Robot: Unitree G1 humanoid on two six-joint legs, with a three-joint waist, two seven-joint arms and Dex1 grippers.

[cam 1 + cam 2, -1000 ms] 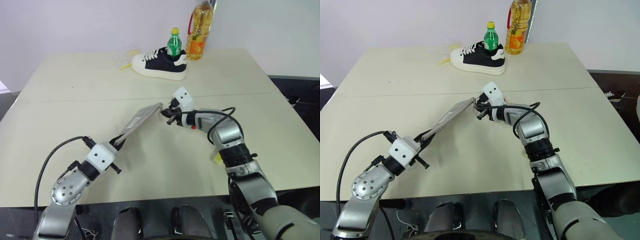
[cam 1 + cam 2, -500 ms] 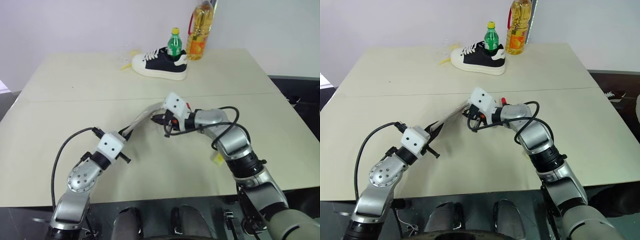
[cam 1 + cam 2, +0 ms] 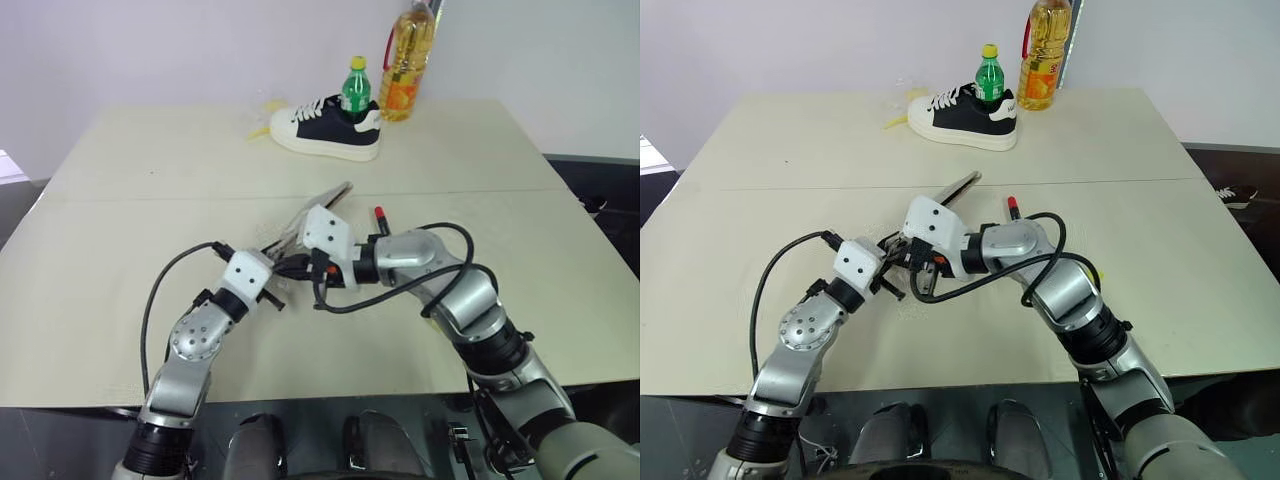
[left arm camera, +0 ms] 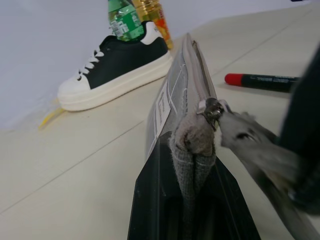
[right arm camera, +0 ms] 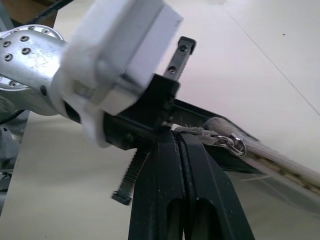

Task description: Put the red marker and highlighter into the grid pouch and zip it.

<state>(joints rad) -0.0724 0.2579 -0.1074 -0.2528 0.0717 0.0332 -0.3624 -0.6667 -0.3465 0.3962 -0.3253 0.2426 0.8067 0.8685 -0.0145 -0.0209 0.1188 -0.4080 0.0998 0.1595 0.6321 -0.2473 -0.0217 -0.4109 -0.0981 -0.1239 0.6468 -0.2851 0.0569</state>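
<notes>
Behind grid pouch (image 4: 170, 100) — red marker (image 4: 260, 81) visible.

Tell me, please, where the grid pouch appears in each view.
Left eye view: grid pouch mid-table, slanting toward the shoe.
Right eye view: likewise, near centre.
Left wrist view: edge-on, in the middle.
Right wrist view: its zip edge by the zip pull.
Shared landmark: the shoe, behind it.

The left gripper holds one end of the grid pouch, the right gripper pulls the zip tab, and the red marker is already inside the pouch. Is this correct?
Not quite. The red marker is not inside: the left wrist view shows it lying on the table, beside the grid pouch. The rest stands: the left gripper holds one end of the pouch and the right gripper pulls the zip tab.
</notes>
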